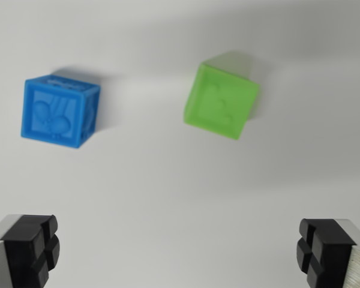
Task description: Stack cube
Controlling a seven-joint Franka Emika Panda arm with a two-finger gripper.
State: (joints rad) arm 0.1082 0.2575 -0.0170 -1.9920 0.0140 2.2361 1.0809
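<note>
On inspection, the gripper point(180, 252) stood wide apart and empty, its two black fingertip pads point(33, 246) showing at the lower left and lower right corners of the frame, with only bare white table point(168, 198) between them.

Both task items lay in the upper half of the frame, ahead of the fingers and clear of them. The blue cube point(60, 111) sat at the upper left, roughly above the left pad. The green cube point(222, 102) sat upper right of centre, nearer the midline between the fingers. The two cubes were well apart and neither rested on the other; no stacking had begun.

The governing relation was orientation. The green cube was turned at an angle to the line joining the two fingers; the blue cube sat more nearly square. Neither lay between the jaws.

In my judgement, whichever cube is taken first, the gripper must advance toward the top of the frame, centre on it, and for the green one rotate to meet flat faces.
</note>
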